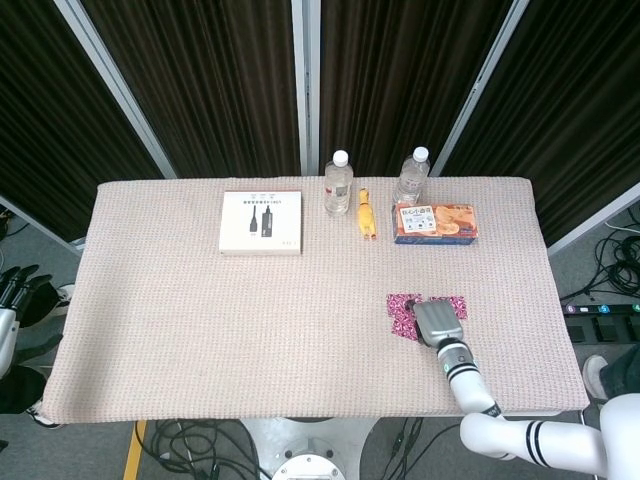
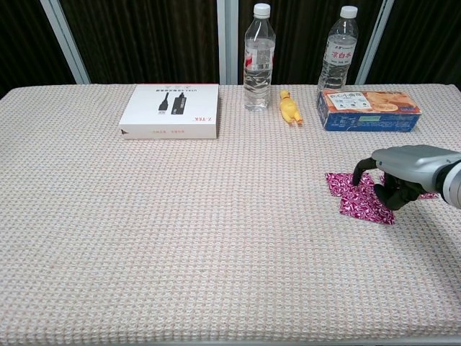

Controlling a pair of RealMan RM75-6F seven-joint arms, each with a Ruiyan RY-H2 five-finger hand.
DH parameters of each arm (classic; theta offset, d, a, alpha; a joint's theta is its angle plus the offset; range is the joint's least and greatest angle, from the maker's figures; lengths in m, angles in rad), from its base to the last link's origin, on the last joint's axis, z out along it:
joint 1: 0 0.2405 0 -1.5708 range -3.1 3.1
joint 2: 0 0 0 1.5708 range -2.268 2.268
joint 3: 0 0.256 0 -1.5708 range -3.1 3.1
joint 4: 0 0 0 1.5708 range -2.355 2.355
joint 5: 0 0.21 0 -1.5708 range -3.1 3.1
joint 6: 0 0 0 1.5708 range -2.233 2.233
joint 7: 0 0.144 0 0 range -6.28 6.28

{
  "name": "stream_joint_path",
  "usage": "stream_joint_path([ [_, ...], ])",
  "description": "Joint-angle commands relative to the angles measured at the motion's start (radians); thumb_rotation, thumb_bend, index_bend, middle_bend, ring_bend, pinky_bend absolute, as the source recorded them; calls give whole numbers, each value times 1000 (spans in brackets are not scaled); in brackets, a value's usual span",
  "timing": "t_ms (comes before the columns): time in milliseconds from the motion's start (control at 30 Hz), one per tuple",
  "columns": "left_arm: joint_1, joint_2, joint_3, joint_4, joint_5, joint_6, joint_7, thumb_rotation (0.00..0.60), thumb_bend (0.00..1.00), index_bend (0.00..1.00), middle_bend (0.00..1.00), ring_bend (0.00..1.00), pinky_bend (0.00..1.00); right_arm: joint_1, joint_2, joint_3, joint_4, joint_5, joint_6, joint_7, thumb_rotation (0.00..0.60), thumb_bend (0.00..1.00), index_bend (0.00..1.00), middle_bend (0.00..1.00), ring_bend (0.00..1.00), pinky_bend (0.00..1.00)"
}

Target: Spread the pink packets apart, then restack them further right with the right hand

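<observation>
Right robot hand (image 2: 392, 180) rests over the pink packets (image 2: 358, 195) at the worktop's (image 1: 250, 320) right side, fingers curled down onto them; whether it grips one cannot be told. Packets lie partly fanned, overlapping. Restacking further right judged outstanding.

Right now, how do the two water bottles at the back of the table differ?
The left water bottle stands beside the yellow toy; the right water bottle stands behind the orange snack box. The right bottle's label shows red print; the left one's looks paler. Both stand upright, clear, with white caps.
</observation>
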Motion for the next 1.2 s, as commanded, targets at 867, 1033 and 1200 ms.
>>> stream_joint_path([
  [867, -2, 7, -1, -21, 8, 3, 18, 600, 0, 245, 226, 121, 239, 8, -3, -20, -25, 17, 14, -27, 600, 654, 274, 1000, 1000, 1000],
  [1033, -2, 7, -1, -24, 6, 3, 20, 600, 0, 245, 226, 122, 239, 9, -4, -26, -31, 23, 10, -33, 600, 656, 275, 1000, 1000, 1000],
  [1200, -2, 10, -3, -25, 5, 4, 19, 600, 0, 245, 226, 121, 239, 10, -5, -28, -34, 30, 9, -37, 600, 654, 276, 1000, 1000, 1000],
])
